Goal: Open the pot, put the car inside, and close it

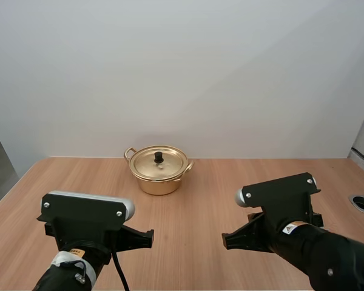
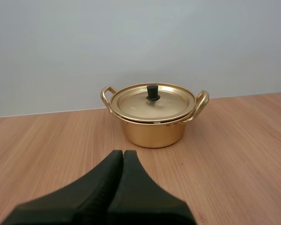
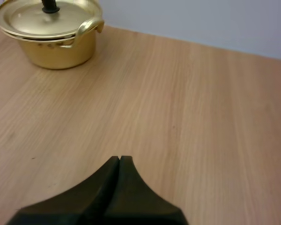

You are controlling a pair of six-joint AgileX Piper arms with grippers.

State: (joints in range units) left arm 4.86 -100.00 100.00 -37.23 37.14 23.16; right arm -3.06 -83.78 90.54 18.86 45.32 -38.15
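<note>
nearest: left gripper [image 2: 123,153] sits low over the near part of the table [image 1: 197,206], its two black fingers pressed together into one dark wedge, nothing btwn them. right gripper [image 3: 119,158] is the same on its side: fingers closed tip to tip, holding nothing, just above bare wood. both point fwd and stand well apart from each other, w/ an open lane of tabletop btwn them. reads like arms going back to rest, prob w/ the work done

further back, abt the middle of the table and nearer its far edge, stands the pot [image 1: 159,176]: gold metal, upright, two loop handles out to the sides. the lid [image 1: 170,159] sits flat and square on the rim, so the pot is closed. its small black knob [image 1: 158,157] stands straight up in the centre, the obvious thing to pinch for lifting. the pot is well apart from both grippers. the left gripper aims straight at it, the right gripper's line passes beside it

judgement: task looks finished, lid back on. either gripper's closed fingers would need to open before coming down on the knob. where the car is i can't tell
</note>
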